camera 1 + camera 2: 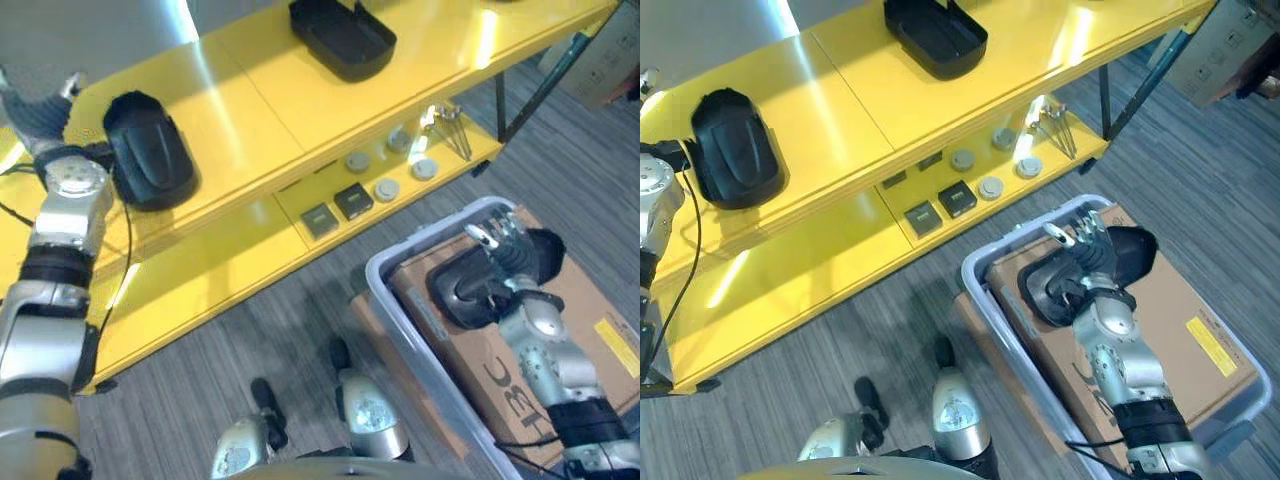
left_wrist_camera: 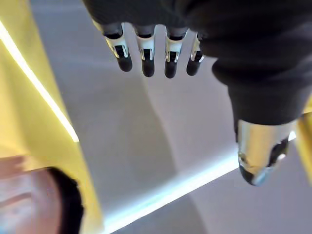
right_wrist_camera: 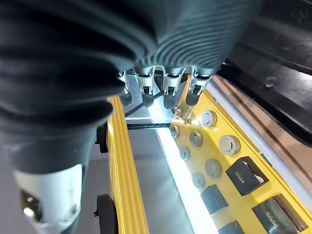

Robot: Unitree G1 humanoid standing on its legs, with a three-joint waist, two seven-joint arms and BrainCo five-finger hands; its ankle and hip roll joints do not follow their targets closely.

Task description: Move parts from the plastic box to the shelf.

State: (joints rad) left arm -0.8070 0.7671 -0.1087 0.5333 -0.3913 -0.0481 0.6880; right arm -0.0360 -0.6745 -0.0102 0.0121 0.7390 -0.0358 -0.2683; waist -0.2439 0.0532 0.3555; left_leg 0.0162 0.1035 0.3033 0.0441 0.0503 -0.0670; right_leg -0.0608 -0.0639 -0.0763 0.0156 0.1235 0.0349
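A clear plastic box (image 1: 400, 330) stands on the floor at the lower right, with a black moulded part (image 1: 462, 292) lying in it on cardboard. My right hand (image 1: 508, 252) rests over that part with fingers (image 3: 165, 92) straight and nothing curled round; the part's black edge (image 3: 287, 58) runs beside them. On the yellow shelf's (image 1: 260, 110) top board lie two more black parts, one at the left (image 1: 150, 150) and one at the back (image 1: 342, 38). My left hand (image 1: 38, 112) hovers just left of the left part, its fingers (image 2: 146, 53) straight and empty.
The lower shelf board (image 1: 200, 270) carries small grey discs (image 1: 388, 188), four dark square blocks (image 1: 336, 210) and a bundle of metal tools (image 1: 452, 128). A cardboard sheet (image 1: 600, 310) lies in the box. Striped grey carpet (image 1: 250, 340) separates shelf and box.
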